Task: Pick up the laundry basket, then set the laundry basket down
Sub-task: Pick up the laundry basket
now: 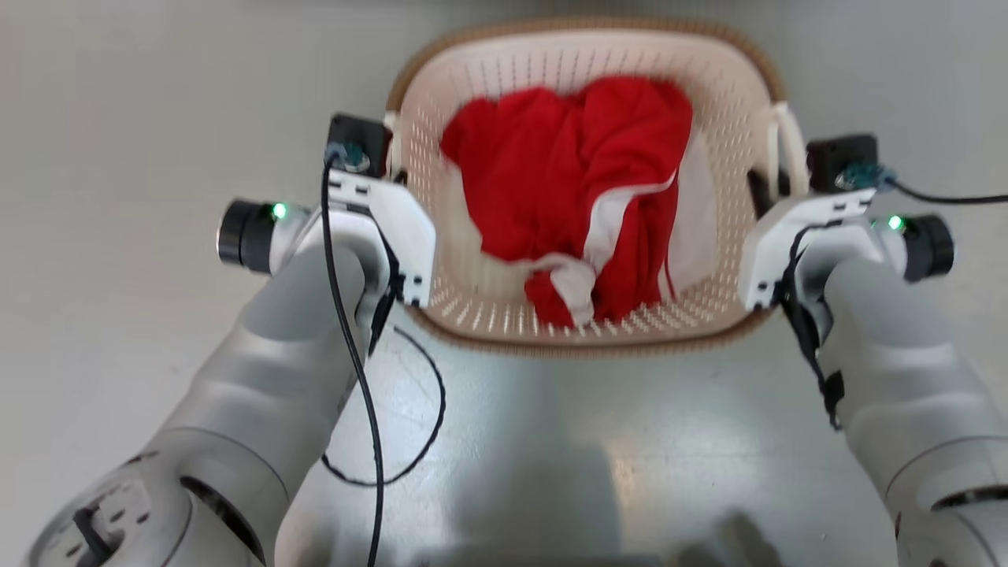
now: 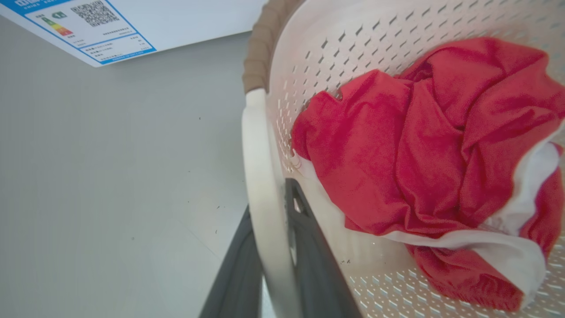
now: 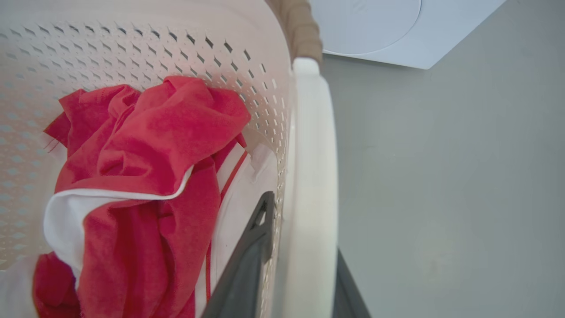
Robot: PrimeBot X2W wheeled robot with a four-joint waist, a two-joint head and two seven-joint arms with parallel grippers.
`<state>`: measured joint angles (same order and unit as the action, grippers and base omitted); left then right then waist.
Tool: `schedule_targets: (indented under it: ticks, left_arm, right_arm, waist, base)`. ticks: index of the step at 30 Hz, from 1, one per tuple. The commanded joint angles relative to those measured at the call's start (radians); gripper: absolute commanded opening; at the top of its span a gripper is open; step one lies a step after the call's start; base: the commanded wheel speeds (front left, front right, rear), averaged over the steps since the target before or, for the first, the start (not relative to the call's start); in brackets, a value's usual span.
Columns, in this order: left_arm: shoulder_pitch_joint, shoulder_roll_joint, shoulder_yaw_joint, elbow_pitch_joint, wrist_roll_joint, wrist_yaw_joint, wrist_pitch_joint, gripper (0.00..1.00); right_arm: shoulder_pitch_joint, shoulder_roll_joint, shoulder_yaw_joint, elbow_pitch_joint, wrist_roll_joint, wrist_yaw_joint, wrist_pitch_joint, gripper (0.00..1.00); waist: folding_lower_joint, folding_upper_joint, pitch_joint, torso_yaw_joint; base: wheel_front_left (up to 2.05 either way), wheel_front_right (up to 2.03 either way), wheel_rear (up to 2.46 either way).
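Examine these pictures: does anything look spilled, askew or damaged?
Nothing stands out. The cream-white perforated plastic laundry basket looks intact, and the crumpled red-and-white cloth lies wholly inside it. Only a loose black cable loops beside the left arm.

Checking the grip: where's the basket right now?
The basket sits mid head view, between left gripper and right gripper, each shut on a side handle.

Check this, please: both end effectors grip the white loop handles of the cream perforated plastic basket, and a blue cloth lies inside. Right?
No: the crumpled cloth inside the cream perforated plastic basket is red and white, not blue; the head view shows it.
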<state>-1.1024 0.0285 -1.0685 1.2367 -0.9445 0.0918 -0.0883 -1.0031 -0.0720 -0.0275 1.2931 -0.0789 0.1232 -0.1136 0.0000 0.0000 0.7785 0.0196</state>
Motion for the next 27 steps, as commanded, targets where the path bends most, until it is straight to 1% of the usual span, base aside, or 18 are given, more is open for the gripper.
schedule_targets:
  ticks: [1,6,7,8,15,23,27]
  left_arm:
    - [0.013,0.022,0.000,0.003,-0.004,-0.010,0.003,0.00]
    - [0.073,0.022,-0.013,0.021,-0.022,-0.019,0.065,0.00]
    - [0.086,0.022,-0.012,0.023,-0.028,-0.020,0.070,0.00]
    - [0.086,0.022,-0.012,0.023,-0.028,-0.020,0.070,0.00]
    - [0.164,0.022,-0.026,0.027,-0.048,-0.035,0.095,0.00]
    - [0.259,0.022,-0.045,0.007,-0.076,-0.043,0.134,0.00]
    - [0.312,0.022,-0.057,-0.011,-0.092,-0.041,0.156,0.00]
  right_arm:
    - [0.057,0.022,0.047,-0.004,0.015,0.008,0.014,0.00]
    - [0.127,0.022,0.144,-0.004,0.128,0.008,0.058,0.00]
    - [0.142,0.022,0.165,-0.004,0.147,0.008,0.066,0.00]
    - [0.142,0.022,0.165,-0.004,0.147,0.008,0.066,0.00]
    - [0.234,0.022,0.304,-0.045,0.276,0.008,0.149,0.00]
    - [0.304,0.022,0.400,-0.074,0.354,0.008,0.223,0.00]
    - [0.334,0.022,0.436,-0.084,0.382,0.008,0.245,0.00]
  waist:
    - [0.0000,0.0000,-0.061,-0.015]
    - [0.0000,0.0000,-0.167,-0.033]
    - [0.0000,0.0000,-0.189,-0.038]
    - [0.0000,0.0000,-0.189,-0.038]
    - [0.0000,0.0000,-0.345,-0.065]
    - [0.0000,0.0000,-0.501,-0.079]
    - [0.0000,0.0000,-0.572,-0.080]
  base:
    - [0.00,0.00,0.00]
    - [0.00,0.00,0.00]
    - [0.00,0.00,0.00]
    - [0.00,0.00,0.00]
    - [0.00,0.00,0.00]
    - [0.00,0.00,0.00]
    - [0.00,0.00,0.00]
